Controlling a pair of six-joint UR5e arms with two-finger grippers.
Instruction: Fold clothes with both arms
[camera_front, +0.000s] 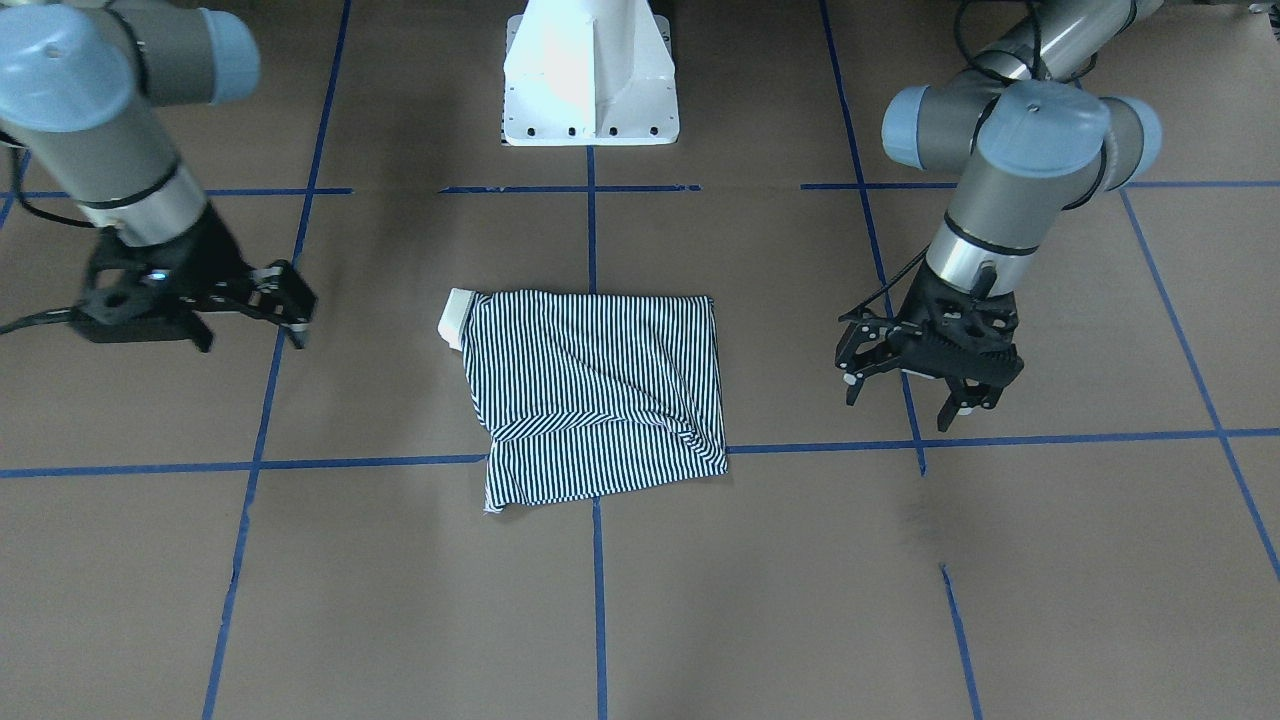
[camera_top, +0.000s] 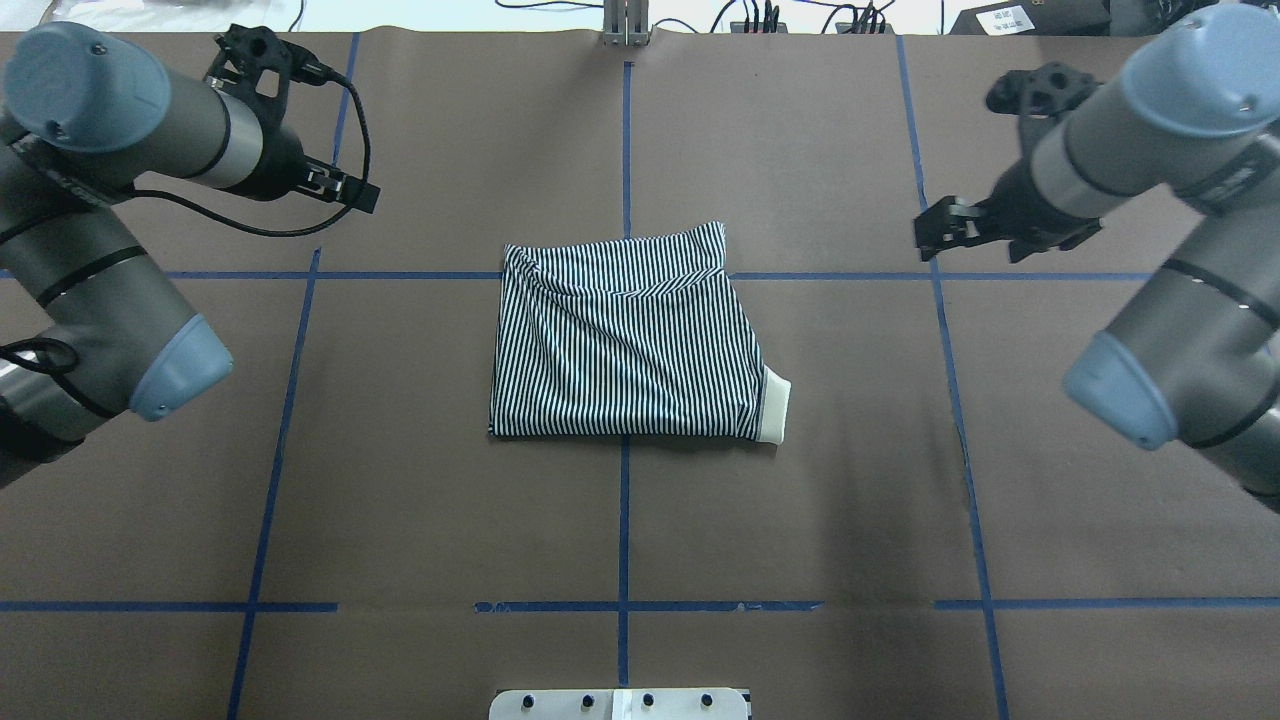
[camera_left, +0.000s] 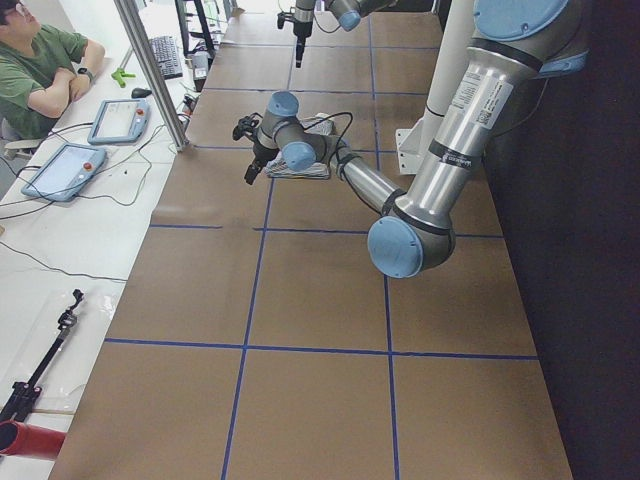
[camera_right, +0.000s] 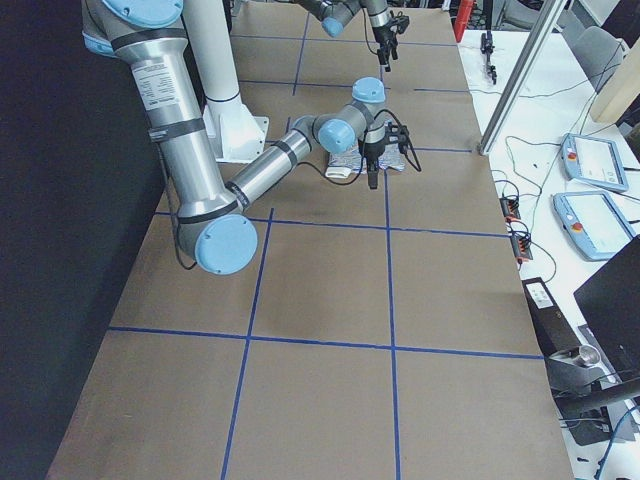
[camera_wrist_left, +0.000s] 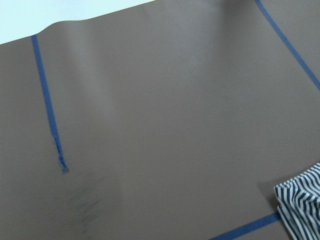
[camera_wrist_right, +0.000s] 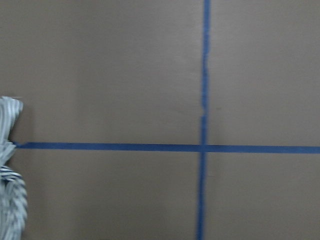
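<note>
Folded polo shirt (camera_front: 600, 390) over blue tape lines (camera_front: 350, 463), white pedestal (camera_front: 590, 70) apart

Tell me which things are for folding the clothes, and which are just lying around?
For the job:
the folded navy-and-white striped polo shirt
the black two-finger left gripper
the black two-finger right gripper

Just lying about:
two blue-and-grey control tablets on the side table
a red tube
</note>
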